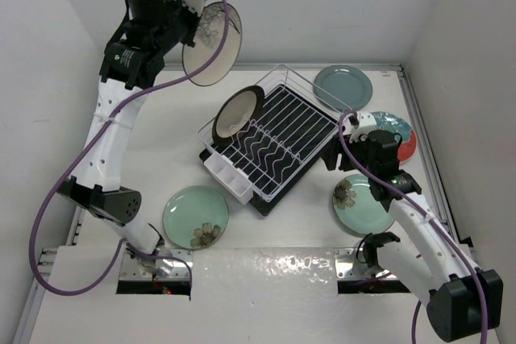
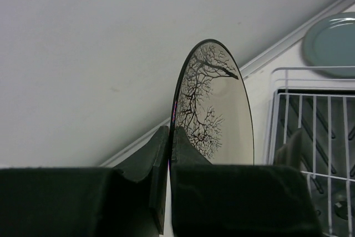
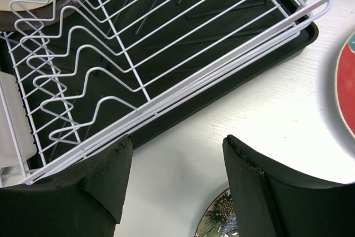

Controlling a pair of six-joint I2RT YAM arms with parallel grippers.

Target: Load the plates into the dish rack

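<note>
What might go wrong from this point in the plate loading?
The left gripper pinches the cream round plate with black branch pattern only at its rim, high above the table; it may slip. The brown-rimmed cream plate already stands in the white wire dish rack; the incoming plate might strike it. The open right gripper beside the rack might obstruct.

White tabletop, boxed in on 3 sides by plain white walls. Even, soft light, no hard shadows. Glare on glossy near strip at front edge.
</note>
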